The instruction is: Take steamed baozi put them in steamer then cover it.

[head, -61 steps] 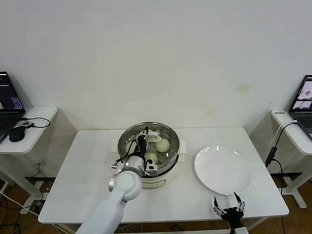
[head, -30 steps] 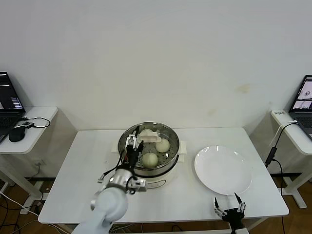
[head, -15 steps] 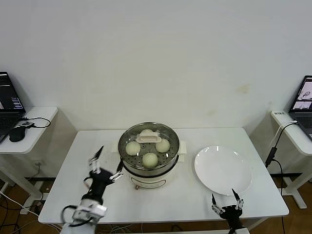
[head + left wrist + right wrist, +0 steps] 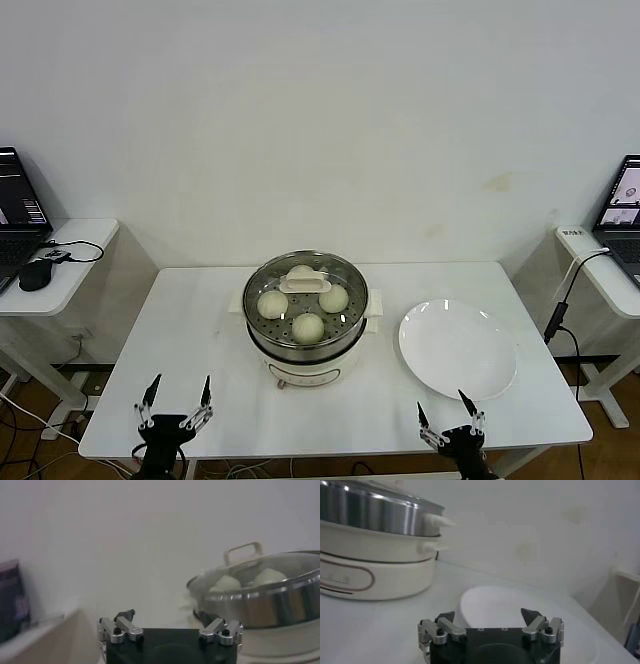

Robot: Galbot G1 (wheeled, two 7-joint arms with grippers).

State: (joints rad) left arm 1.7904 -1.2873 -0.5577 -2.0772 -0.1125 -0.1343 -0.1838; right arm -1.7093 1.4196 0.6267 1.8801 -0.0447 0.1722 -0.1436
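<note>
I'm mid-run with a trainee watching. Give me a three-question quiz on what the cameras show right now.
1. True or false: the cover sits on the steamer.
2. How many steamed baozi show through the glass in the head view? A) two B) four C) five
3. Fill in: the white plate holds ____.

Key:
1. True; its handle stands above the steel rim.
2. B; the fourth is partly hidden behind the handle.
3. Nothing; it lies bare. The left gripper and right gripper are open at the table's near edge.
</note>
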